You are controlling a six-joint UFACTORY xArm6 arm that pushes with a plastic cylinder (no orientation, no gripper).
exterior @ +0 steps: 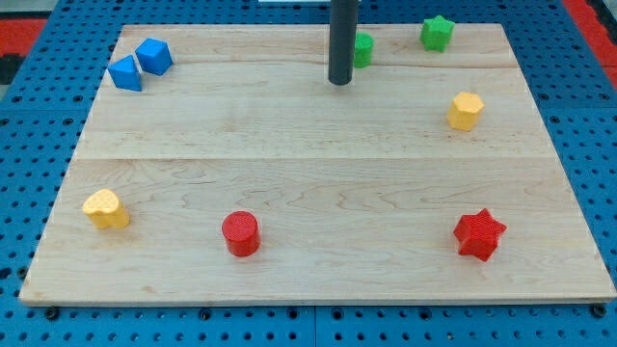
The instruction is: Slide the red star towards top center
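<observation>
The pale wooden counter [289,145], smooth and faintly grained, is sitting on blue pegboard. The red star [479,234], matte and chunky, is lying near the view's bottom right. My tip [339,83], a plain dark rod with no pincer, is hovering at top center, well apart from it, just beside a partly hidden green block [362,48]. A red cylinder [240,233] is standing at bottom center.
</observation>
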